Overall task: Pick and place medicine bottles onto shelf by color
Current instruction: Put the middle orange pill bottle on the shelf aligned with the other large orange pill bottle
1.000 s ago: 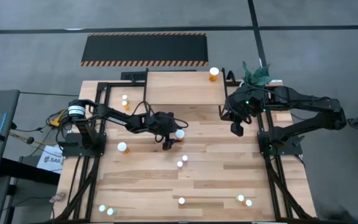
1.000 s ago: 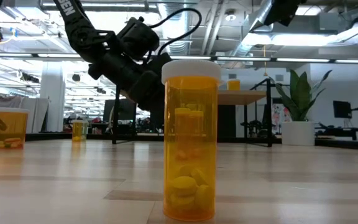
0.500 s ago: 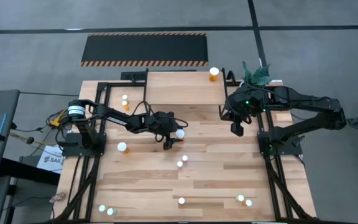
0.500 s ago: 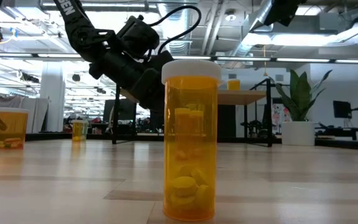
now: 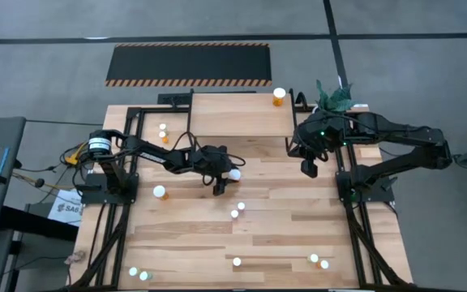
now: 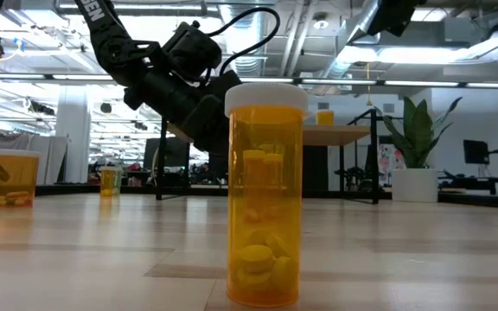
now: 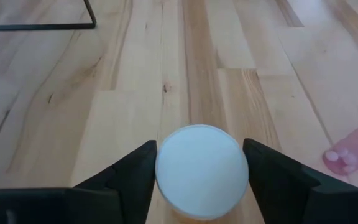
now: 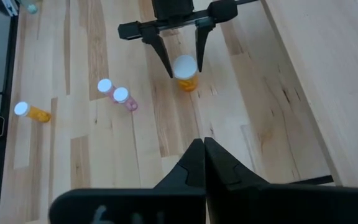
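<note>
The left gripper [image 7: 201, 171] stands low over the middle of the table [image 5: 258, 235], and between its two dark, wedge-shaped fingers [image 7: 132, 177] sits an orange bottle [image 8: 186, 70] with a round, flat, matte white cap. In the left wrist view both fingers lie against the cap's rim or almost against it, one on each side; the jaws are partly closed around the bottle, but I cannot tell if they already press it firmly. The bottle stands upright on the pale wood planks, which show long straight grain and darker seams. Just beside this gripper, on the side toward the near table edge, two pinkish bottles [image 8: 118, 95] with white caps lie close together, and another orange bottle [image 8: 33, 112] stands upright farther off. The right gripper [image 8: 202, 155] hangs above the table at the right side, well apart from the left one, with its black fingers pressed flat together and holding nothing. The shelf [image 5: 233, 113], a light wood top on thin black metal legs, stands beyond the left gripper toward the far edge, and one orange bottle [image 5: 278, 96] stands on its corner. In the low view a big translucent orange cylinder [image 6: 264, 194], smooth plastic with a ribbed white cap and pale oval pills inside, stands nearest the camera.
</note>
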Robot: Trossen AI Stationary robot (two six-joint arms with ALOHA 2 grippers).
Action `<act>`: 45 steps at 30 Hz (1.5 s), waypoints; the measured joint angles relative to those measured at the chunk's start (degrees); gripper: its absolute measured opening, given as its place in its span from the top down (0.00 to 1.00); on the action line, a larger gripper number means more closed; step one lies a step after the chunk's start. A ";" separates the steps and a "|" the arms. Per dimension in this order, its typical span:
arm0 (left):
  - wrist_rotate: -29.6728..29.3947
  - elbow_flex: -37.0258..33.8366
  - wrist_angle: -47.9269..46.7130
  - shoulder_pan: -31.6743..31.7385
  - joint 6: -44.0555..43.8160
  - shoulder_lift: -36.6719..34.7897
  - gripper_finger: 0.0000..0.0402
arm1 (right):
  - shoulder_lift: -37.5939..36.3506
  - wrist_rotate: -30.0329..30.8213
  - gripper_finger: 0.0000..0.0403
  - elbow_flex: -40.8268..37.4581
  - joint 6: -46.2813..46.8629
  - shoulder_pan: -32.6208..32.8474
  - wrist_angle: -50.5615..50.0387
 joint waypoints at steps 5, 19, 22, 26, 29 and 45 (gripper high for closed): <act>-0.77 0.00 0.20 0.00 -0.53 0.00 0.48 | 0.00 0.00 0.98 0.00 0.00 0.00 -0.19; -1.69 13.94 -17.83 -0.07 -6.91 -10.20 0.48 | 0.00 -0.04 0.98 0.00 -0.01 0.00 -1.69; -3.96 22.87 -26.59 0.12 -3.73 -10.27 0.48 | 0.00 -0.07 0.98 0.00 -0.31 0.00 -1.53; -5.82 32.91 -32.25 1.56 -0.20 -8.79 0.48 | 0.00 -0.07 0.98 0.00 -0.46 0.00 -1.50; -5.95 37.30 -33.98 4.27 0.11 -8.23 0.48 | 0.00 -0.07 0.98 0.02 -0.44 0.00 -1.48; -4.71 34.05 -37.37 17.30 2.04 -7.74 0.48 | -0.02 -0.04 0.98 0.02 -0.48 0.00 -0.88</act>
